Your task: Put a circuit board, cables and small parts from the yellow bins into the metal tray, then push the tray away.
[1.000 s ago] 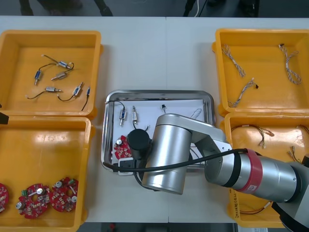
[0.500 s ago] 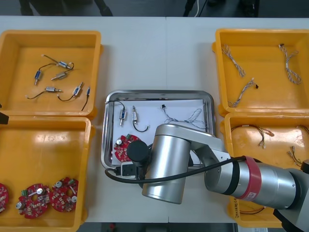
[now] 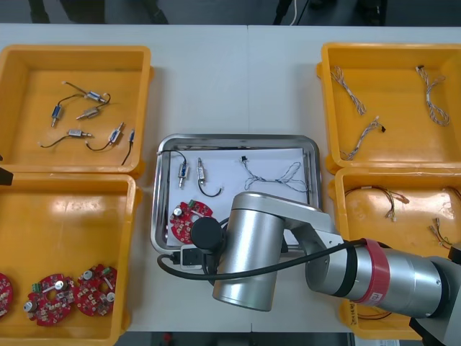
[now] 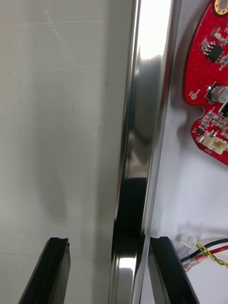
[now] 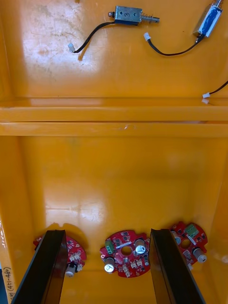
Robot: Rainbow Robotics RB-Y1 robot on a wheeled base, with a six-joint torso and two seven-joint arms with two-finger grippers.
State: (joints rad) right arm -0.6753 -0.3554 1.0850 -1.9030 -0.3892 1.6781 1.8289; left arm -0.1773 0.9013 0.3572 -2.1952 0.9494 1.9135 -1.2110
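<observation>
Electronics workshop: yellow bins [image 3: 65, 231] hold red circuit boards [image 3: 52, 297].

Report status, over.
Right gripper open, straddling near rim of metal tray. Left gripper open over circuit boards in yellow bin. Tray holds circuit board, cables, small metal parts. Table beyond tray looks open.

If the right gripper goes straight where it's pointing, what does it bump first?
Probably the shiny metal tray's rim, lying between the right gripper's open black fingers; how close it is, I can't tell.
</observation>
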